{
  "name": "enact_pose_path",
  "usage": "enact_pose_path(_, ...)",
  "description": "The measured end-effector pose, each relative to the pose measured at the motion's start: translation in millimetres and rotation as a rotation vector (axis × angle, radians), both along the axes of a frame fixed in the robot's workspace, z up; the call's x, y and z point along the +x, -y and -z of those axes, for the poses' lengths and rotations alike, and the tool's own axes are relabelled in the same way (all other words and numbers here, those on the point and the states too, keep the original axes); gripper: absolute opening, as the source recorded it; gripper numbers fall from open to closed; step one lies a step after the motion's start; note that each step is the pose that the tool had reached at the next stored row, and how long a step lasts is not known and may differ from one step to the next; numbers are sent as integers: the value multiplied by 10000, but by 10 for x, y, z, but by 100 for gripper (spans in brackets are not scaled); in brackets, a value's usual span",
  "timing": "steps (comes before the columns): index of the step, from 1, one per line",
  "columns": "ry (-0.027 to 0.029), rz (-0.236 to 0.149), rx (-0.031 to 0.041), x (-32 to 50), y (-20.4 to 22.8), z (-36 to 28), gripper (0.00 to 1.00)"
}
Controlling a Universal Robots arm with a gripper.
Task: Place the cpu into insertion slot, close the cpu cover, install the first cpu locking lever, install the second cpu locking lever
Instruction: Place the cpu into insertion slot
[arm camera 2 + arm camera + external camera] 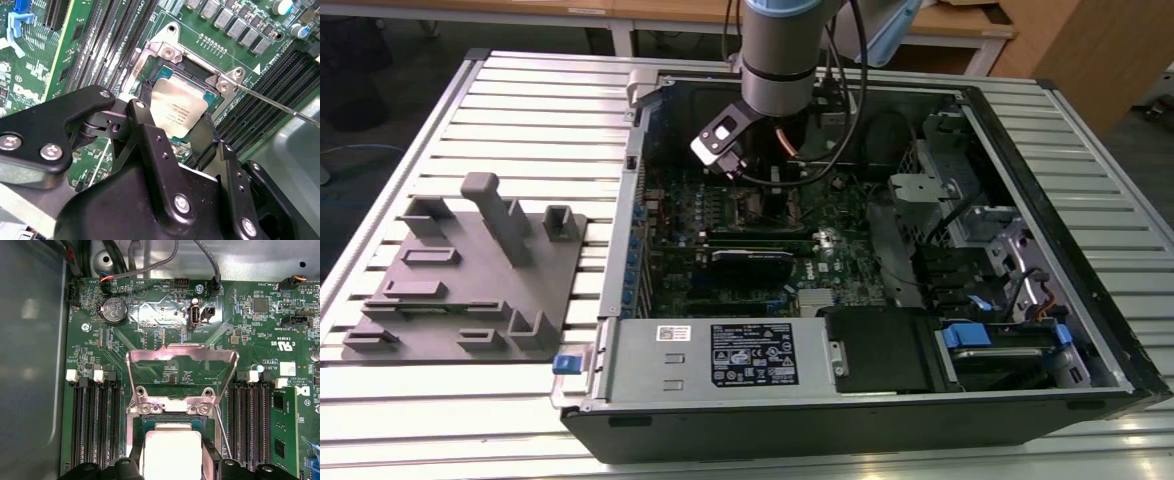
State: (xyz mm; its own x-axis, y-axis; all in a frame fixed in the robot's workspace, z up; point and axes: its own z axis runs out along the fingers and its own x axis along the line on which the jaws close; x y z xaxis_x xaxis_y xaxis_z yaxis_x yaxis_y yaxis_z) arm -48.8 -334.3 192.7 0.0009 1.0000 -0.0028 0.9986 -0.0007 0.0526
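Second wrist view: the gripper (176, 131) pinches the cpu (178, 104) just above the insertion slot (171, 419); the cpu cover (182, 357) stands flipped open, so seating, cover and both levers seemingly remain

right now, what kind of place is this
Probably a robotics lab or workshop bench: a robot arm whose jaws hold the cpu inside an open computer case, on a slatted metal table, with wooden desks behind.
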Motion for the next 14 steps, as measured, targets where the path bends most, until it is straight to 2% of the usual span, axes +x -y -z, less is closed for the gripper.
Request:
enact_pose_path(6,-1,5,0,0,0,-14,54)
enact_pose_path(14,-1,252,0,12,0,-14,54)
